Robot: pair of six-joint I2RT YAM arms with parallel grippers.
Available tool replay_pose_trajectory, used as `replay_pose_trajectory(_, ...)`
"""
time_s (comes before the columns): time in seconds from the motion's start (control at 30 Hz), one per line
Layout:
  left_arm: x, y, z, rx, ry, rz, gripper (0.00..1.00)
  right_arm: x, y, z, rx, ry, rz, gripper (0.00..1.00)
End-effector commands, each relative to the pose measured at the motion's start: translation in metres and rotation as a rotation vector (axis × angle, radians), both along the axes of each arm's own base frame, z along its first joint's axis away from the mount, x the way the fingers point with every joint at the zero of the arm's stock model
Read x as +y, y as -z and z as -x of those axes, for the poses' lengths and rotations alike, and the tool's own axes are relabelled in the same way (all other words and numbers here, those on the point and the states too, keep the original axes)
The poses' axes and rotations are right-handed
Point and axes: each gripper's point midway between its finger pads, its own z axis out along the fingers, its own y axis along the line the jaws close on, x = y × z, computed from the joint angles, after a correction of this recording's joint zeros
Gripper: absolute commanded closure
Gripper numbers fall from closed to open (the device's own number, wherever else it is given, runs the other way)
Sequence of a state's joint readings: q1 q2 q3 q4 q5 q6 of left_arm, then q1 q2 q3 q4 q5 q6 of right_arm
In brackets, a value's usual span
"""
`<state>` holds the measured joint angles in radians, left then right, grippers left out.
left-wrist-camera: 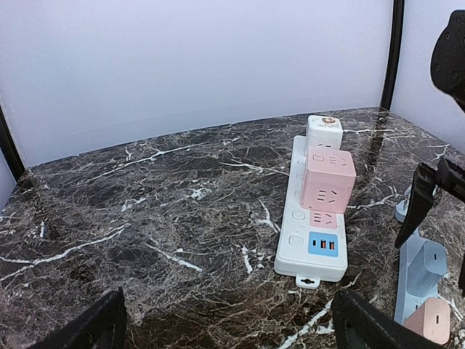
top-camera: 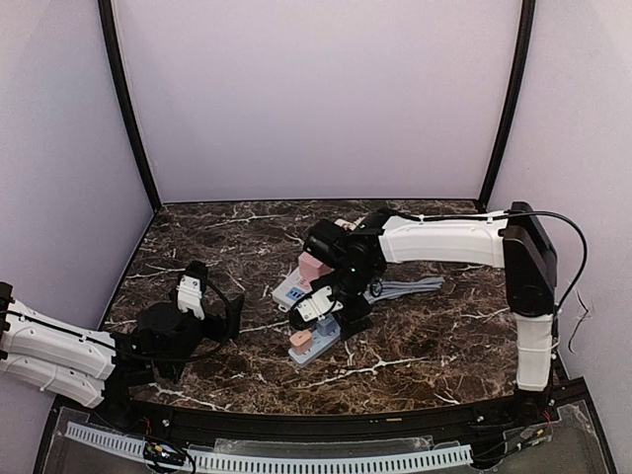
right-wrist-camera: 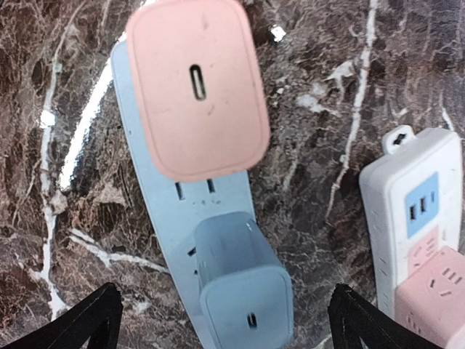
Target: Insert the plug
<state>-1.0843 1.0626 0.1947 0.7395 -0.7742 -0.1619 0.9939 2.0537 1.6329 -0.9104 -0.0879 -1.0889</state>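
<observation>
Two claws, both spread and empty: we see the right claw [right-wrist-camera: 229, 323] above the blue strip [right-wrist-camera: 168, 218] bearing a pink plug [right-wrist-camera: 196, 87]; the left claw [left-wrist-camera: 227, 327] faces the white strip [left-wrist-camera: 296, 240].

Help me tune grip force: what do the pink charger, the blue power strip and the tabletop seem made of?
The pink charger: moulded plastic, matte, with rounded edges and faint scuffs. The blue power strip: likely the same smooth plastic, slightly satin. The tabletop: dark marble look, white veins, glossy glare; could be stone or a printed laminate.
</observation>
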Motion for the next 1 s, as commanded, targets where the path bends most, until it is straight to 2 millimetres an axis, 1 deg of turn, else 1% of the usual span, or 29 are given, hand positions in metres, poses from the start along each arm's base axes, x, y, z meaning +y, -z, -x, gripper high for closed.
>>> replay_pose_trajectory(0.0,0.004,0.002,0.001,0.002,-0.002,0.015,0.01,-0.002,-0.028,0.003,-0.021,0.014,-0.052,0.02)
replay_pose_trajectory(0.3,0.003,0.001,0.001,0.001,0.002,0.016,0.01,-0.002,-0.068,0.002,-0.076,0.032,-0.154,0.01)
replay_pose_trajectory(0.5,0.005,0.000,0.002,-0.001,0.001,0.017,0.01,0.002,-0.109,-0.003,-0.153,0.078,-0.311,0.01)
replay_pose_trajectory(0.53,0.005,0.000,0.002,-0.002,0.002,0.019,0.01,0.001,-0.119,-0.005,-0.172,0.091,-0.347,0.01)
replay_pose_trajectory(0.63,0.006,-0.001,0.002,-0.005,-0.001,0.016,0.01,-0.003,-0.139,-0.012,-0.234,0.119,-0.440,0.01)
replay_pose_trajectory(0.7,0.006,-0.002,0.002,-0.008,-0.004,0.014,0.01,-0.002,-0.153,-0.015,-0.267,0.146,-0.536,0.01)
replay_pose_trajectory(0.8,0.006,-0.004,0.002,-0.010,-0.003,0.013,0.01,-0.012,-0.157,-0.008,-0.263,0.163,-0.605,0.01)
replay_pose_trajectory(0.97,0.008,-0.009,-0.001,-0.029,-0.024,-0.005,0.01,-0.029,-0.168,-0.014,-0.306,0.258,-0.723,0.01)
